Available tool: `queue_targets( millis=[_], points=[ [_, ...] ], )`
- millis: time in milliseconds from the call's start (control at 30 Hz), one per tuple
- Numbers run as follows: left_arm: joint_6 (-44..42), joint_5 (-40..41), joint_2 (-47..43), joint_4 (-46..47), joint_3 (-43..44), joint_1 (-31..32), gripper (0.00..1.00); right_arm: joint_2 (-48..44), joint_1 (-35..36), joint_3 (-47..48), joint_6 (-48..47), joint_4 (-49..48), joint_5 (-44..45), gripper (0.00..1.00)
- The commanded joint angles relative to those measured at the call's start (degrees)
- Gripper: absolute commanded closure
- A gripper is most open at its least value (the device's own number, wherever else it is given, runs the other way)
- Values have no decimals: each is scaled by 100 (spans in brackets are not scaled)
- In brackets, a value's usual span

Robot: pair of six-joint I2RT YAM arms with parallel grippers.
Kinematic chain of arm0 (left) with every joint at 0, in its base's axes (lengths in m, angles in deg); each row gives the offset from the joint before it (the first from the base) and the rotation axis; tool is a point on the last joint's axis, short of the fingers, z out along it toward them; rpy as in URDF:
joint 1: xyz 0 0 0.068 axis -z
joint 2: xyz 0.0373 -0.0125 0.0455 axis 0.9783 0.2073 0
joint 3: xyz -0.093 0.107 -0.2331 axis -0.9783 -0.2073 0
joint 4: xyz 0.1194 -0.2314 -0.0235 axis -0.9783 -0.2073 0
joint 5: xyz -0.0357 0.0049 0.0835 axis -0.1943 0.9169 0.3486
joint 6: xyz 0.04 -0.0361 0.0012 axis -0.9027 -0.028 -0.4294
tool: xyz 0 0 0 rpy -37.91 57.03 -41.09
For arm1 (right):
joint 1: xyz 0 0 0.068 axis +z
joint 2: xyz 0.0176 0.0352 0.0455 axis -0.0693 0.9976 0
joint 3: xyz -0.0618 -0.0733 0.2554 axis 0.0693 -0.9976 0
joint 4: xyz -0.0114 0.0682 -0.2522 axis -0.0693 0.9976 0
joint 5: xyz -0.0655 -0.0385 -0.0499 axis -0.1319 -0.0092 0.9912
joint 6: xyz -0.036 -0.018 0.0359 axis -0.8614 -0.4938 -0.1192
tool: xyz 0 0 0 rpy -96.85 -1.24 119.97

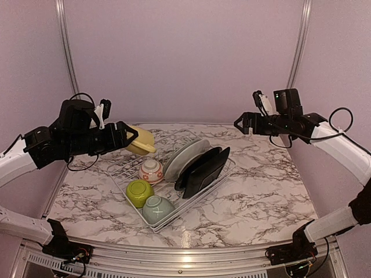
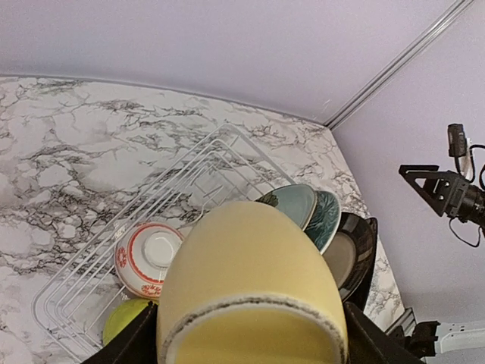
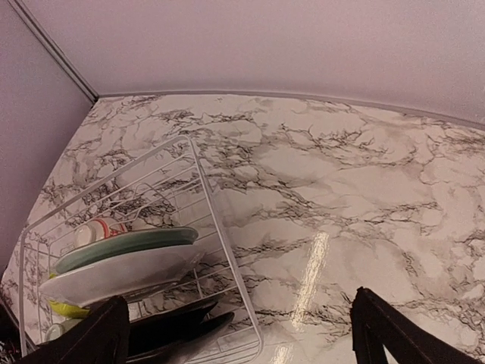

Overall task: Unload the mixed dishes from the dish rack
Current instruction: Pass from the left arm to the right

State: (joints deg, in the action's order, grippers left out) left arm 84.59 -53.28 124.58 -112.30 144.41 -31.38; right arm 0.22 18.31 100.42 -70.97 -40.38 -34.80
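A: Top view, left pincer [image 1: 130, 136]?
B: Clamped on the pale yellow mug [image 1: 141, 141], centre-left of frame, over the upper-left end of the dish rack [image 1: 200, 195]. Right pincer [image 1: 242, 124], upper right, gapes wide and holds nothing.
A: Left wrist view?
B: Mug fills bottom centre. Small white red-patterned bowl [image 2: 148, 258] sits in the rack, lower left.
A: Right wrist view?
B: Jaws spread. Round whitish plates [image 3: 114, 279] stand on edge in the rack, lower left.

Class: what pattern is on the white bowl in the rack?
The white bowl carries red bands and motifs; best in the left wrist view.
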Motion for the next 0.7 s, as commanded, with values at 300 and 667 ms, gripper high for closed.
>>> queue_targets(
  millis=[300,667],
  points=[
    [-1239,-779,21,5068,-777,-60,100,377,204,243,2521,-2826,-2812,1],
    [-1129,-1055,1365,8762,-1233,-43,100,974,1332,499,3982,-4592,-3331,2]
  ],
)
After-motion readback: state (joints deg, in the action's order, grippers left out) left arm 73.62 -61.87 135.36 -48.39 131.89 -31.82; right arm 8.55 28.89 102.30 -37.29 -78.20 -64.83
